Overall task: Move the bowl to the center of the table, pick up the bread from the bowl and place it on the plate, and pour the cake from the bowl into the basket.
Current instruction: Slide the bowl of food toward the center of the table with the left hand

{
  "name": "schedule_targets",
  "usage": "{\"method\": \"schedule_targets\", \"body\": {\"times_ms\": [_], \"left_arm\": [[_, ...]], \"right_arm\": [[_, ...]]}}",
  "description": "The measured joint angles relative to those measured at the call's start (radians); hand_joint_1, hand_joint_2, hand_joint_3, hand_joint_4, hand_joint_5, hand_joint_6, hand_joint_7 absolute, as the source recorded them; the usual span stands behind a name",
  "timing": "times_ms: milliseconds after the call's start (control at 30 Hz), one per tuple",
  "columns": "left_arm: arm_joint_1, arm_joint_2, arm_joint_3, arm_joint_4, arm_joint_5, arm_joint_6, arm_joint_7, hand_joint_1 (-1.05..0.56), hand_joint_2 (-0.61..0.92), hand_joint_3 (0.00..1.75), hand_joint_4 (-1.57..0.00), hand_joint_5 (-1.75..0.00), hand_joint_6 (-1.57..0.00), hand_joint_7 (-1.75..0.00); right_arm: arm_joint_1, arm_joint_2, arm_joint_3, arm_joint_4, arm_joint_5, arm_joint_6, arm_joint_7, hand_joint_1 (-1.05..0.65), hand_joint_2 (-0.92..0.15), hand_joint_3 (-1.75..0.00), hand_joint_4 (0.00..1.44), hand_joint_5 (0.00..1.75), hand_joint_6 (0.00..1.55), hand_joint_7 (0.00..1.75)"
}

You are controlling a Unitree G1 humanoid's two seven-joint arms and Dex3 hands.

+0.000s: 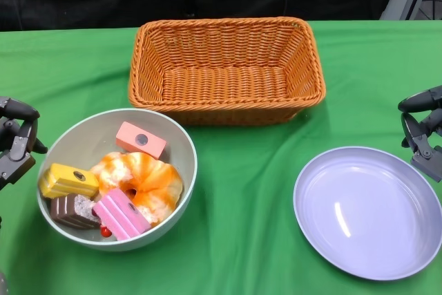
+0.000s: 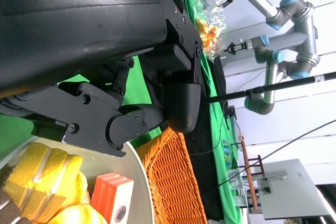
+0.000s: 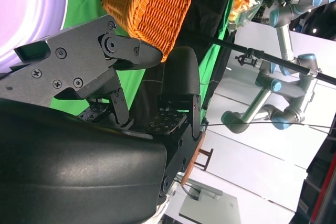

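Left hand [image 1: 15, 139]: I see it at the table's left edge, just beside the bowl's left rim and not touching it. Its fingers are nearly closed and hold nothing.
Cloth [image 1: 242, 198]: green, and it covers all the table I can see.
Bowl [image 1: 181, 136]: pale, front left, well left of the table's middle. There is bare cloth to its right as far as the plate. Its far rim sits close to the basket's front left corner; I cannot tell whether they touch.
Bread [image 1: 146, 179]: an orange-glazed ring lying flat in the bowl's middle, so it has no clear long axis.
Cakes: four blocks ring the bread. The yellow cake [image 1: 68, 179] lies on the left, long axis running left to right. The brown cake [image 1: 74, 211] lies just in front of it, much the same way. The pink cake [image 1: 120, 213] lies at the front, long axis slanting from back left to front right, against the bread. The salmon cake [image 1: 141, 139] lies at the back, tilted on the bowl's inner wall, long axis left to right.
Basket [image 1: 304, 56]: orange wicker, centre back, long axis left to right.
Plate [image 1: 314, 229]: lavender, front right, its front rim near the table's near edge.
Right hand [image 1: 423, 132]: at the right edge, above the plate's far right rim. Its fingers are nearly closed and grip nothing.
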Motion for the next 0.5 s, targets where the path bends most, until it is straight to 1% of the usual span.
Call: {"method": "schedule_targets", "body": {"times_ms": [500], "left_arm": [[0.000, 0.000, 0.000, -0.010, 0.000, 0.003, 0.000, -0.19, 0.80, 0.67, -0.71, -1.75, -0.63, -1.39]], "right_arm": [[0.000, 0.000, 0.000, -0.009, -0.010, -0.005, -0.002, -0.14, -0.73, -0.59, 0.71, 1.60, 0.66, 1.25]]}}
